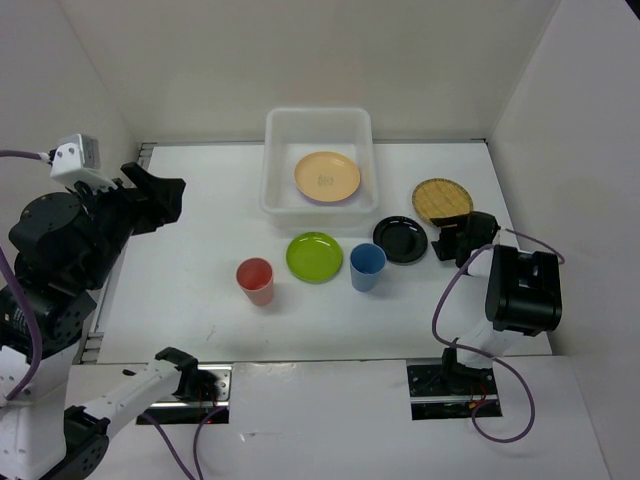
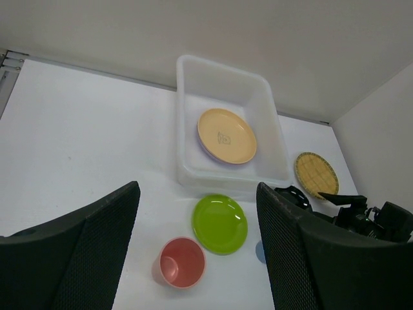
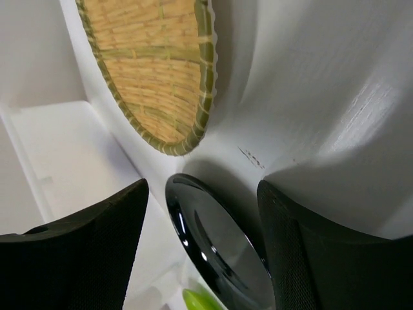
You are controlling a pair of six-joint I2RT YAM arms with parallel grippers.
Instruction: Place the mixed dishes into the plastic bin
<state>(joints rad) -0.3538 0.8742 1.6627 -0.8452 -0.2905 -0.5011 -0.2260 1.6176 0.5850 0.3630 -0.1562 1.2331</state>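
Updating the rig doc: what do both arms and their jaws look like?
Both have black blocky joint housings and white links. The left arm carries a small white camera box at the wrist. The right arm has a boxy black body. Purple-grey cables loop off each. Jaws are black and broad, with a fine mesh texture. No markings legible.
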